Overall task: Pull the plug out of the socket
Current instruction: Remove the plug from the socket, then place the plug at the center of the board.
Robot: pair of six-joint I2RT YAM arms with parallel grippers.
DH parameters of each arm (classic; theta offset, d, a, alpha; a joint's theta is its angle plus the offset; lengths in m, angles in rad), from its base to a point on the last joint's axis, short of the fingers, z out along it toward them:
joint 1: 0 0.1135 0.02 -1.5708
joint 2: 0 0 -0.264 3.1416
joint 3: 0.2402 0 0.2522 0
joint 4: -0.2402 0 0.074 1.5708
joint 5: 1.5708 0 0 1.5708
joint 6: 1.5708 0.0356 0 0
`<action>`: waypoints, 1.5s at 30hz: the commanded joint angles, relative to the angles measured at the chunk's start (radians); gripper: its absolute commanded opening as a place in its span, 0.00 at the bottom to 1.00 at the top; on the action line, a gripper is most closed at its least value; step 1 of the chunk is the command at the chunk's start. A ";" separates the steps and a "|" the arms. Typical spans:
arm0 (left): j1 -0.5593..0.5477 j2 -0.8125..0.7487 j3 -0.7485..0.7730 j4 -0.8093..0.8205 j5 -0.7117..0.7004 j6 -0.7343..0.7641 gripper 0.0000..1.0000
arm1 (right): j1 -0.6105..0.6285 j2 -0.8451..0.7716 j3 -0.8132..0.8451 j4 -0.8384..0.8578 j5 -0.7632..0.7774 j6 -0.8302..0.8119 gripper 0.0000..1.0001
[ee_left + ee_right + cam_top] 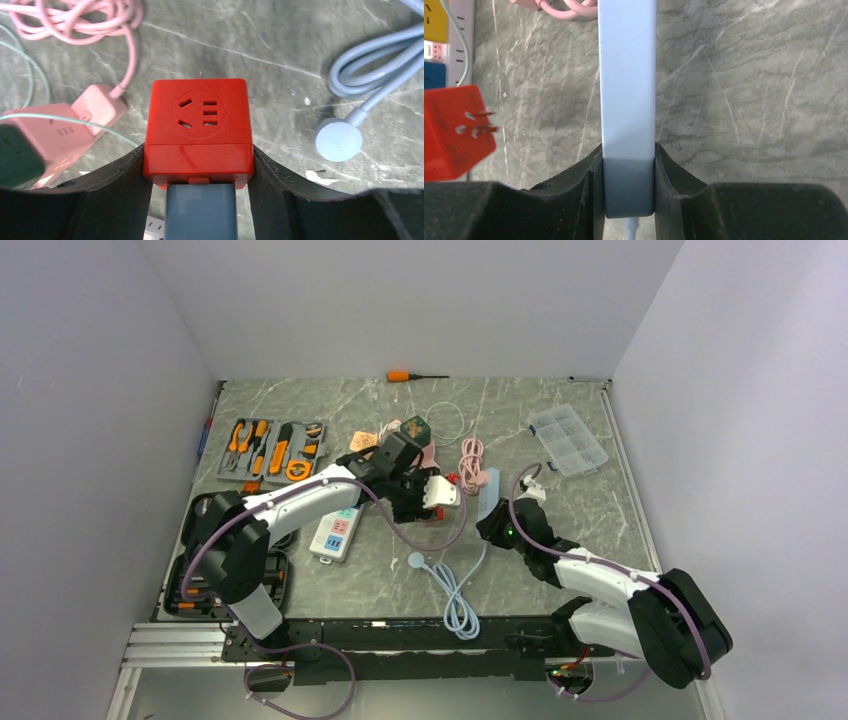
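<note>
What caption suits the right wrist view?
Right gripper clamps the pale blue power strip; red cube plug, prongs bare, apart at left.

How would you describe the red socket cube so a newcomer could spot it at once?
Look to the middle of the grey marble table, where the left arm's claw reaches. Clamped between its fingers is the red socket cube. Unlike the pink cube and the dark green cube beside it, it is bright red and gripped.

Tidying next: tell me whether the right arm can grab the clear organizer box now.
Probably not yet: the right pincer is shut on the light-blue power strip. The clear organizer box itself lies uncovered on that arm's side.
</note>
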 commanded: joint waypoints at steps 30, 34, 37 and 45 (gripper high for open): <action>-0.083 0.096 -0.009 -0.105 0.042 -0.145 0.63 | -0.013 -0.218 -0.065 0.056 -0.132 -0.078 0.00; -0.089 0.092 -0.006 -0.123 -0.039 -0.238 0.68 | -0.013 -0.222 -0.053 0.044 -0.132 -0.083 0.00; -0.089 0.111 0.030 -0.147 -0.152 -0.366 0.68 | -0.014 -0.234 -0.048 0.028 -0.132 -0.085 0.00; -0.071 0.029 -0.008 -0.107 -0.074 -0.633 0.96 | -0.013 -0.294 -0.034 -0.036 -0.095 -0.095 0.00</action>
